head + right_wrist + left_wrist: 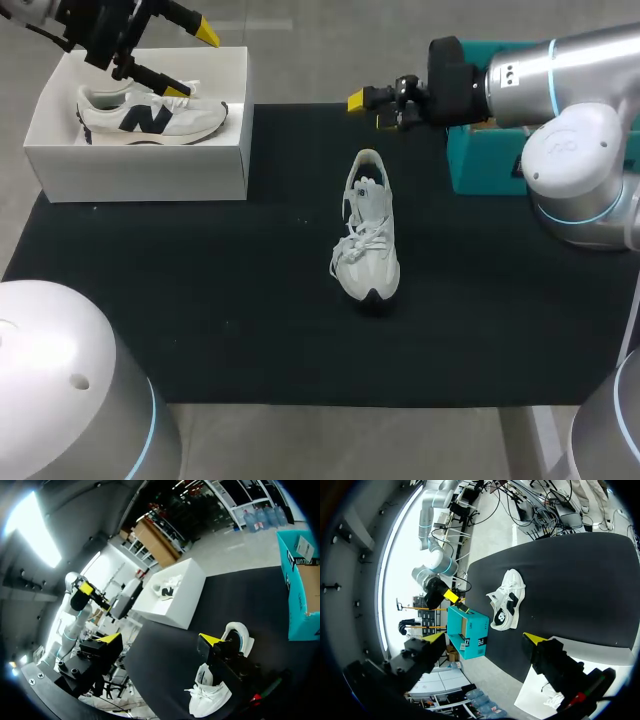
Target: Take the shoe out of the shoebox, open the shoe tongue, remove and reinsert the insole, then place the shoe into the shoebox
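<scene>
left gripper (190, 60) fingers spread over shoebox (140, 172) (shoe (150, 118) inside), table (250, 350) far left corner | right gripper (370, 108) fingers spread, far edge | loose shoe (370, 240) in middle

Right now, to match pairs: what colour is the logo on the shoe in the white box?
Dark navy on the boxed shoe; head view shows it best.

worktop (200, 300): black, matte, covers most of the head view | surround: plain grey surface (330, 440) past its near and far edges | right edge: teal box (480, 165), open, brown inside | light: even, soft shadows only
</scene>
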Tool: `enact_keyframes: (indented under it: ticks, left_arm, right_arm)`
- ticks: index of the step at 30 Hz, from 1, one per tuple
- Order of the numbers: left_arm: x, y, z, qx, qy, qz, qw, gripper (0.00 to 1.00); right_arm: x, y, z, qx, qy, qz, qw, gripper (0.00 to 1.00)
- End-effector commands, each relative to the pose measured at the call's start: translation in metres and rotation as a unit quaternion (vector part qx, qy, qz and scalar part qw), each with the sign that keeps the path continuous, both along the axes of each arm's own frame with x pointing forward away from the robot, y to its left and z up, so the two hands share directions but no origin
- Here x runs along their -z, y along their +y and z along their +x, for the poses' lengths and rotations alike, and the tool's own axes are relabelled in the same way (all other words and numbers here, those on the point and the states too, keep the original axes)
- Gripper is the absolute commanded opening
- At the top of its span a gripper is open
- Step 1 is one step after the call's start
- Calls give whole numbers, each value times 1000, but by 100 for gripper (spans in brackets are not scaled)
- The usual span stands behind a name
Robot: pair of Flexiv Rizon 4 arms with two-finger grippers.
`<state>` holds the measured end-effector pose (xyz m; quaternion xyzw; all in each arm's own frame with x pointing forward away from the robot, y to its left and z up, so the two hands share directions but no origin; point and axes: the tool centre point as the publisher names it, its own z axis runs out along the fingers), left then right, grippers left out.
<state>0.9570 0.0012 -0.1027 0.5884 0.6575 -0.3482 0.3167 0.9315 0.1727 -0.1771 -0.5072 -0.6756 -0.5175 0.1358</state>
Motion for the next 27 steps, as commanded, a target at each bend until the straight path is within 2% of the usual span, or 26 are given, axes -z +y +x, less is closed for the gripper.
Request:
enact_keyframes:
  ticks: [1,17,22,27]
  left_arm:
    - [0,0,1,1,0,2,1000,100]
    - [0,0,1,1,0,2,1000,100]
    - [0,0,1,1,0,2,1000,100]
    - [0,0,1,1,0,2,1000,100]
  right_arm:
    - [0,1,-1,1,0,-2,1000,100]
    - [0,1,-1,1,0,-2,1000,100]
    - [-3,4,3,32,25,-63,997,100]
    - [-6,4,0,60,46,-120,990,100]
